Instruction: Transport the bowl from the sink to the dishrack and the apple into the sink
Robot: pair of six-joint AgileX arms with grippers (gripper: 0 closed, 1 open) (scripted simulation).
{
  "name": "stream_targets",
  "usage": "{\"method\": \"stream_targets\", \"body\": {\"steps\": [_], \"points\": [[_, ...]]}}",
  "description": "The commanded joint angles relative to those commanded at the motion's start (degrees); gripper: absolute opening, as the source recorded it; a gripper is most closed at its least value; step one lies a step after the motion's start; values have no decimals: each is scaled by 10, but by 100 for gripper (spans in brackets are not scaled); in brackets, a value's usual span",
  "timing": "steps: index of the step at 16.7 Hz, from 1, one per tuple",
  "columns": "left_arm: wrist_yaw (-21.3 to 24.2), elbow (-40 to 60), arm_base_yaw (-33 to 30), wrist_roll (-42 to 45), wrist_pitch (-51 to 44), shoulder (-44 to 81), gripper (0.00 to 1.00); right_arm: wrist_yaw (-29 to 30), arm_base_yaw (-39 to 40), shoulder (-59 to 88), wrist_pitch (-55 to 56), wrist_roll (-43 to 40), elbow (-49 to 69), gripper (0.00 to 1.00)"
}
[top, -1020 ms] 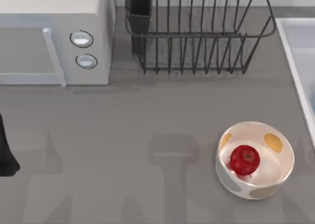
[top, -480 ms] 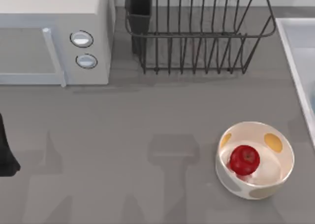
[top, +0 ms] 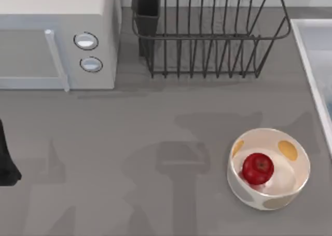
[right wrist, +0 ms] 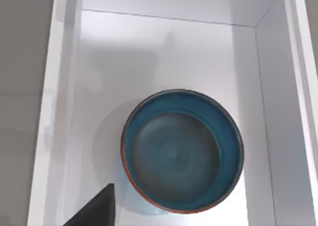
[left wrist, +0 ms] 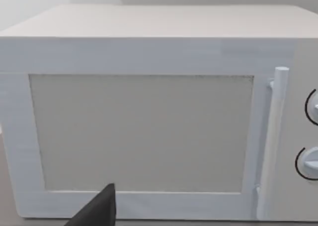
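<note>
The teal-blue bowl (right wrist: 181, 151) with a reddish rim band rests upright on the floor of the white sink (right wrist: 59, 87). My right gripper (right wrist: 97, 211) hangs above it, and a dark part of it shows in the right wrist view. The sink's raised rim (top: 307, 54) runs along the table's right side. A red apple (top: 258, 168) lies inside a white spotted bowl (top: 290, 186) at the front right. The dark wire dishrack (top: 207, 36) stands at the back with its black cup (top: 148, 10) at its left corner. My left gripper (left wrist: 99, 213) faces the microwave.
A white microwave (top: 57, 33) with two knobs fills the back left, its door and handle (left wrist: 271, 136) close in front of the left wrist. My left arm (top: 6, 161) sits at the table's left edge. Grey tabletop lies between the microwave and the white bowl.
Arm shadows have spread and shifted across the middle and right of the table. The apple, white bowl and dishrack have not moved.
</note>
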Motion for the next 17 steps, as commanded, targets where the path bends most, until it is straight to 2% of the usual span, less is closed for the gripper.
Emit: {"method": "stream_targets", "body": {"steps": [4, 9, 13, 17], "points": [[0, 0, 0, 0, 0, 0, 100, -3, -33, 224, -115, -29, 193, 100], [0, 0, 0, 0, 0, 0, 100, -10, -70, 434, -241, -54, 397, 100], [0, 0, 0, 0, 0, 0, 100, -17, -94, 551, -317, -65, 521, 100], [0, 0, 0, 0, 0, 0, 100, -22, -109, 609, -364, -69, 597, 100]]}}
